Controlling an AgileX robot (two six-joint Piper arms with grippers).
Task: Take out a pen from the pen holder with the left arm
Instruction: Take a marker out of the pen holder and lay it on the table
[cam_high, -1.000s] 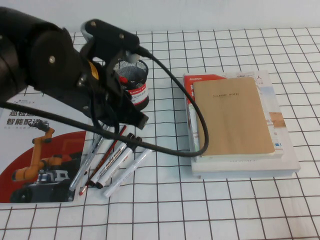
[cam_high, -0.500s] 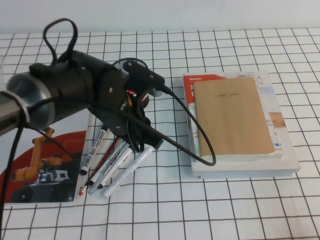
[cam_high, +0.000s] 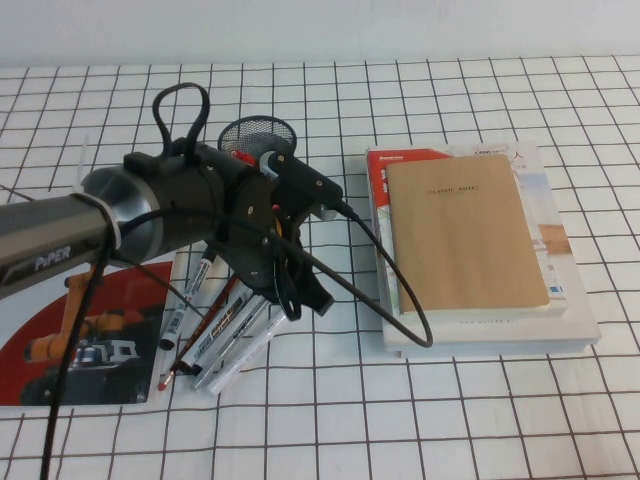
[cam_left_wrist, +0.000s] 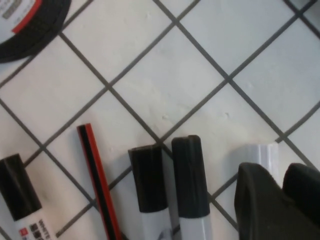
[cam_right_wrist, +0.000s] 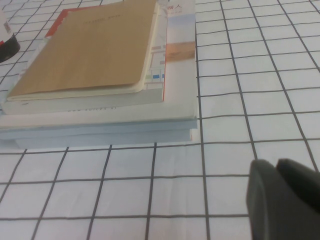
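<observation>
The black mesh pen holder (cam_high: 258, 135) stands at the back of the checked table, its base also in the left wrist view (cam_left_wrist: 30, 25). My left gripper (cam_high: 305, 298) is down at the table in front of it, over the row of lying pens. Its fingertips (cam_left_wrist: 260, 200) are shut on a pale grey-white pen (cam_left_wrist: 261, 152), whose end pokes out past them just above the table. Beside it lie two black-capped markers (cam_left_wrist: 190, 180), a red-and-black pencil (cam_left_wrist: 97, 180) and another marker (cam_left_wrist: 17, 187). My right gripper (cam_right_wrist: 282, 200) hovers shut over bare table, seen only in its own wrist view.
A stack of books topped by a tan notebook (cam_high: 465, 235) lies to the right of the pens. A printed poster (cam_high: 90, 330) lies at the left under the arm. The arm's black cable (cam_high: 385, 290) loops over the table toward the books.
My left arm has swung down and forward from the pen holder to the table, ending low beside the lying pens. The holder's rim is uncovered now.
</observation>
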